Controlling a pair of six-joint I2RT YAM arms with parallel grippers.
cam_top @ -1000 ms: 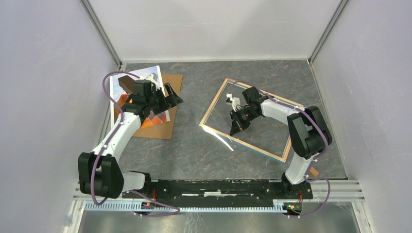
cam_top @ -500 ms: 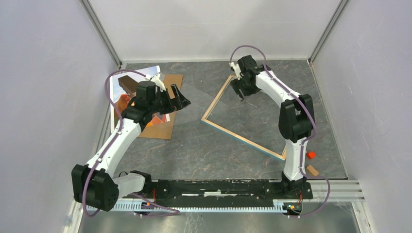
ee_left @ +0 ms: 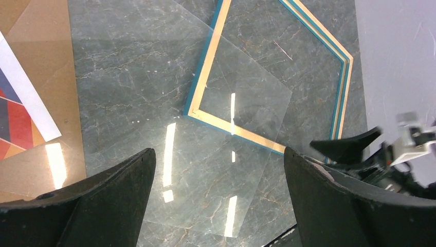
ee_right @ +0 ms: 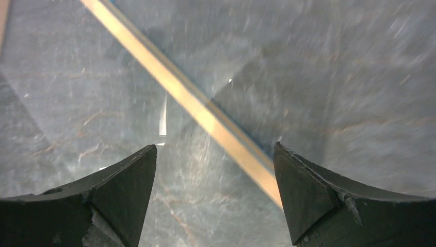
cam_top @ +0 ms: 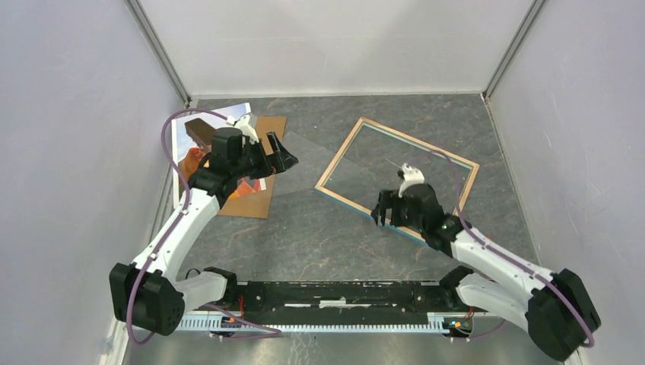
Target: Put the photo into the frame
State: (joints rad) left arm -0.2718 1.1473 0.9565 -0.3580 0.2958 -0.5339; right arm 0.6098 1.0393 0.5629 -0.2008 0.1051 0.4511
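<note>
- Your left gripper (cam_top: 278, 152) hung open just beside the photo (cam_top: 195, 156), which lay on the brown board (cam_top: 255, 199) far left; you needed to pinch only the paper
- Your right gripper (cam_top: 386, 214) was open too, above the near rim of the flat frame (cam_top: 340, 156)
- A clear sheet (ee_left: 226, 170) covered one frame corner and could block the photo

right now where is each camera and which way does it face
top external: above, behind the bases, looking down; both arms, left gripper and right gripper show.
left wrist: high, looking down at the frame and loose clear pane; its open fingers show.
right wrist: close over the frame's rim; open fingers show.
shared: all see the frame.
</note>
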